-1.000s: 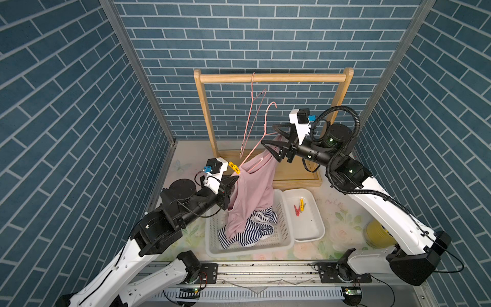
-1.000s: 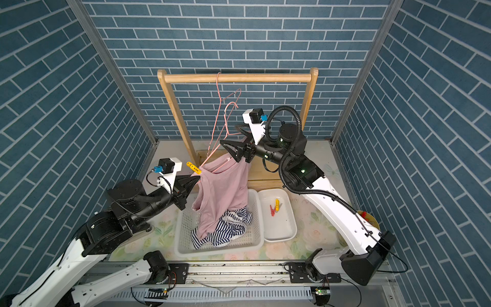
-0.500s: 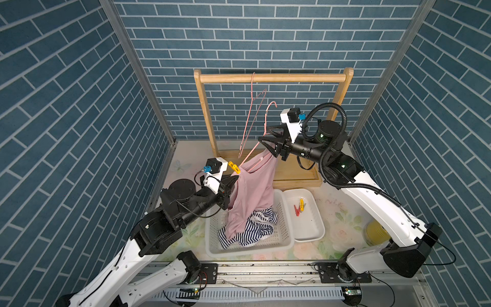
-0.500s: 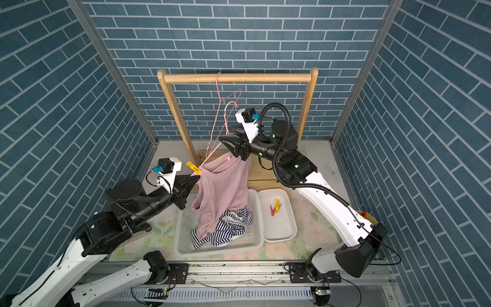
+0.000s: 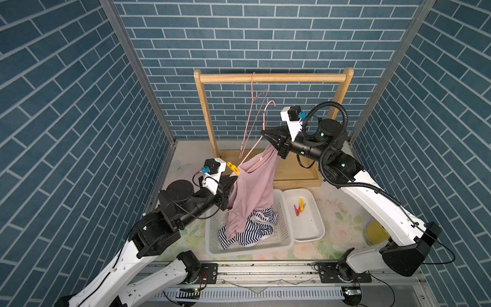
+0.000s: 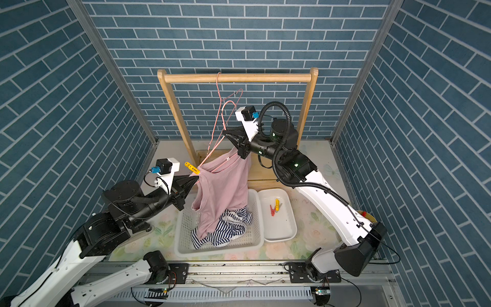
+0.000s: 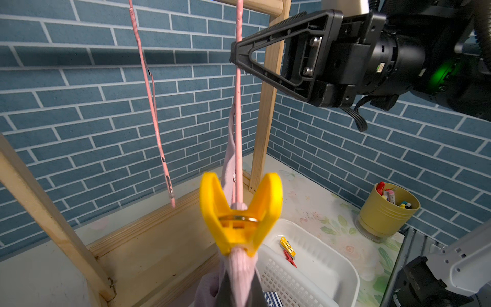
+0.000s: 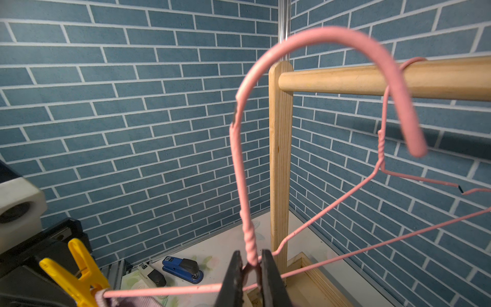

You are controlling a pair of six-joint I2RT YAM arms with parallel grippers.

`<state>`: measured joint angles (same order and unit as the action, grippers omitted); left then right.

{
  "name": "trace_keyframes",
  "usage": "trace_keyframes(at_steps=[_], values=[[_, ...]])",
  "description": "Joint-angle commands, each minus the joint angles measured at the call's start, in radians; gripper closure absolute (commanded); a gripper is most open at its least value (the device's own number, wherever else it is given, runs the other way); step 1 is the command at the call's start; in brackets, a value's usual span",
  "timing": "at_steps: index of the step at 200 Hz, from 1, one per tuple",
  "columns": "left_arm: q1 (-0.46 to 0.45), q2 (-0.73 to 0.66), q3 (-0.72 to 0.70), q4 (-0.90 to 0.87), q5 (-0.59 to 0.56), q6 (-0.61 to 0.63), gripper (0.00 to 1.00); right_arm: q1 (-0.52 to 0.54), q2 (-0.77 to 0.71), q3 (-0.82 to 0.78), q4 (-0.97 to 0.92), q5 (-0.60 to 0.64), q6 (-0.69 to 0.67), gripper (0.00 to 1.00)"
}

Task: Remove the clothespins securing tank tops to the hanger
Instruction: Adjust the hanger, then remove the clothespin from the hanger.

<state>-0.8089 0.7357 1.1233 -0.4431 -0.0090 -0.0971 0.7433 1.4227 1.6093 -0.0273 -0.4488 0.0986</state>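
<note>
At the lower centre of both top views, the basket (image 5: 252,249) held the striped tank top (image 5: 249,234). The tray (image 5: 308,226) just right of it held a red clothespin (image 5: 296,210) and a loose yellow clothespin (image 5: 301,203), touching. We found no grey pin in any view.

Above the basket, the left gripper (image 5: 234,181) was clamped shut on the edge of the pink tank top (image 5: 255,191). Its grip sat just below the clamped yellow clothespin (image 7: 240,215), which pinned that top to the hanger (image 5: 251,152).

Further up the frame, the right gripper (image 8: 251,268) pinched the hanger's twisted neck, jaws closed on the wire. The hook hung free of the rail (image 5: 292,78).

Risks, as we judged them:
- The thin wire could swivel in that pinch if the fabric were tugged.
- The pin could spring clear of the tray on release.
- The free hook could snag the empty hanger (image 5: 252,91) beside it.
</note>
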Motion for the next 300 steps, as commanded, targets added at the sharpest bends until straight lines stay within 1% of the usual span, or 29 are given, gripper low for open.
trace_keyframes(at_steps=[1,19,21,29,48,49,50,54,61,70,93,114,137,151,180,209,234,290,300], values=[[0.005,-0.009,0.007,0.066,0.012,-0.008,1.0,0.006,-0.004,0.024,0.014,-0.004,-0.03,1.0],[0.005,-0.012,0.004,0.063,0.008,-0.012,1.0,0.006,-0.01,0.019,0.013,-0.001,-0.033,1.0],[0.005,-0.013,0.004,0.063,0.008,-0.012,0.99,0.006,-0.011,0.018,0.013,-0.001,-0.033,1.0],[0.005,-0.015,0.005,0.061,0.006,-0.014,0.89,0.006,-0.013,0.015,0.012,0.002,-0.035,1.0],[0.005,-0.019,0.006,0.054,0.009,-0.015,0.55,0.007,-0.025,0.003,0.01,0.008,-0.04,1.0],[0.005,-0.019,0.005,0.053,0.009,-0.015,0.55,0.007,-0.026,0.003,0.01,0.008,-0.04,1.0],[0.005,-0.021,0.005,0.053,0.009,-0.015,0.52,0.006,-0.026,0.002,0.01,0.009,-0.04,1.0],[0.005,-0.022,0.006,0.051,0.008,-0.014,0.47,0.007,-0.029,-0.001,0.01,0.011,-0.042,1.0],[0.005,-0.023,0.006,0.045,0.004,-0.015,0.41,0.006,-0.036,-0.006,0.01,0.014,-0.043,1.0],[0.005,-0.027,0.002,0.042,-0.002,-0.014,0.36,0.006,-0.043,-0.013,0.012,0.018,-0.044,1.0],[0.005,-0.033,-0.016,0.041,-0.014,-0.014,0.32,0.007,-0.058,-0.022,0.01,0.017,-0.045,1.0],[0.005,-0.057,-0.043,0.049,-0.034,-0.003,0.23,0.007,-0.072,-0.03,-0.01,0.004,-0.054,1.0],[0.005,-0.106,-0.111,0.094,-0.032,0.031,0.07,0.007,-0.097,-0.055,-0.025,-0.012,-0.069,1.0],[0.005,-0.154,-0.154,0.131,-0.019,0.05,0.01,0.007,-0.112,-0.064,-0.046,-0.026,-0.077,1.0],[0.005,-0.245,-0.246,0.248,0.01,0.081,0.01,0.006,-0.135,-0.086,-0.086,-0.057,-0.092,1.0],[0.005,-0.295,-0.292,0.326,0.089,0.106,0.02,0.007,-0.149,-0.108,-0.091,-0.076,-0.085,1.0],[0.005,-0.286,-0.277,0.318,0.134,0.122,0.07,0.007,-0.155,-0.12,-0.085,-0.082,-0.08,1.0],[0.005,-0.247,-0.251,0.315,0.136,0.121,0.21,0.007,-0.152,-0.129,-0.067,-0.117,-0.077,1.0],[0.005,-0.236,-0.242,0.311,0.139,0.117,0.26,0.007,-0.15,-0.128,-0.065,-0.122,-0.077,1.0]])
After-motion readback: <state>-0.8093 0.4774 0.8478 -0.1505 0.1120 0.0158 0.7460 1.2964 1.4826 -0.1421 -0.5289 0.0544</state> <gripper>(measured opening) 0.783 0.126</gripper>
